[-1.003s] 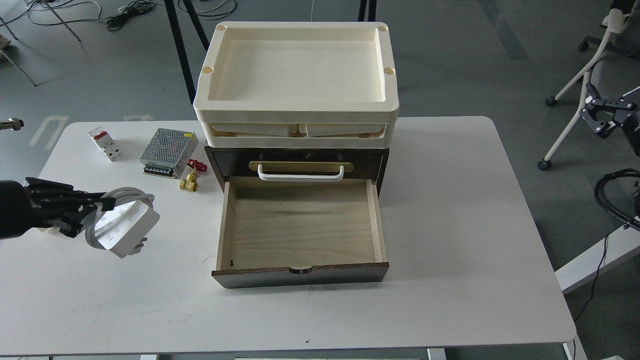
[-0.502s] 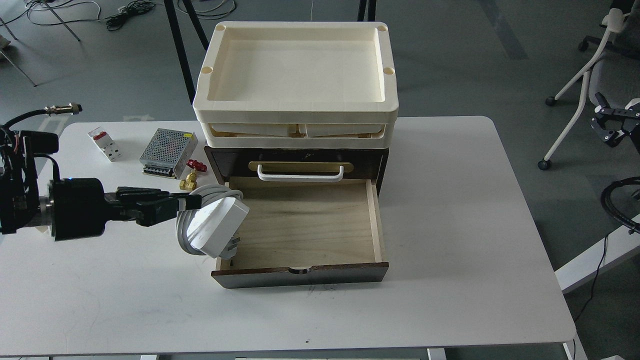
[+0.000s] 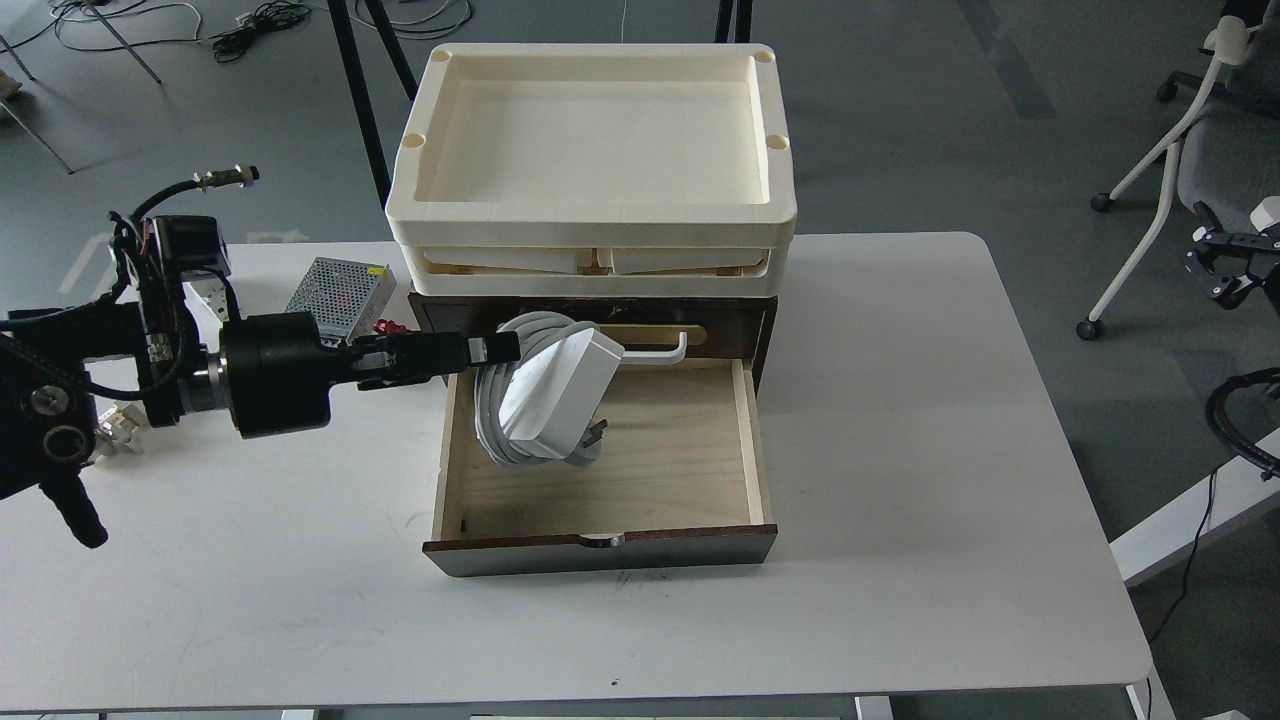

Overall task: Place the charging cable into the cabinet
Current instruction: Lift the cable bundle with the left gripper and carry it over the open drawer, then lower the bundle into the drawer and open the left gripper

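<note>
The charging cable (image 3: 555, 390), a white power strip with a thick white cord coiled around it, hangs tilted above the left half of the open pale plywood drawer (image 3: 660, 470). My left gripper (image 3: 495, 348) reaches in from the left and is shut on the cord's upper coil. The cabinet (image 3: 745, 320) is dark brown wood with a white bar handle (image 3: 665, 352), partly hidden by the strip, and cream trays (image 3: 595, 150) stacked on top. My right gripper (image 3: 1215, 270) is far off to the right, beyond the table edge, small and dark.
A silver perforated power supply box (image 3: 335, 285) sits left of the cabinet, partly behind my left arm. A red valve knob (image 3: 388, 327) peeks out beside it. The white table (image 3: 900, 450) carries the cabinet. Office chairs stand at the right.
My left arm has carried the charging cable to the right and up, from beside the drawer's left wall to over the drawer's inside. The right gripper shifted slightly at the far right.
</note>
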{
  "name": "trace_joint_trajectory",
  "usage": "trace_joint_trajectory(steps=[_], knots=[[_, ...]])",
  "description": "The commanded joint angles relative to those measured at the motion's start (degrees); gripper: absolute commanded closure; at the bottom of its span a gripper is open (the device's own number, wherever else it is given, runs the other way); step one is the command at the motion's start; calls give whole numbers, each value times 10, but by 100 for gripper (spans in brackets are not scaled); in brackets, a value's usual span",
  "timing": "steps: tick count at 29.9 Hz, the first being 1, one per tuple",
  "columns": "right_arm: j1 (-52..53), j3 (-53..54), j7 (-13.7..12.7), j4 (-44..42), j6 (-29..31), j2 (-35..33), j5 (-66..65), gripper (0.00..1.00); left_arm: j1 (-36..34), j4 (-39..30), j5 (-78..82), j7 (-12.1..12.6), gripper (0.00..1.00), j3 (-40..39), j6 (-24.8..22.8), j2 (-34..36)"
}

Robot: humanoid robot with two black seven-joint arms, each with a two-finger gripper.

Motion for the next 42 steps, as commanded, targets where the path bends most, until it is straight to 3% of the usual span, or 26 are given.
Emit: trace_joint_trajectory(steps=[1, 20, 33, 37, 42], knots=[[0, 0, 0, 1, 0, 2, 0, 0, 19, 42, 0, 0, 100, 1, 4, -44], [-7, 1, 0, -1, 0, 0, 0, 0, 62, 189, 7, 0, 100, 7, 14, -140], [-7, 2, 0, -1, 0, 0, 0, 0, 103, 216, 35, 0, 98, 8, 23, -172], [-7, 2, 0, 0, 0, 0, 0, 0, 103, 216, 30, 0, 92, 6, 23, -180], [-7, 2, 0, -1, 0, 0, 0, 0, 103, 216, 27, 0, 70, 2, 18, -182]])
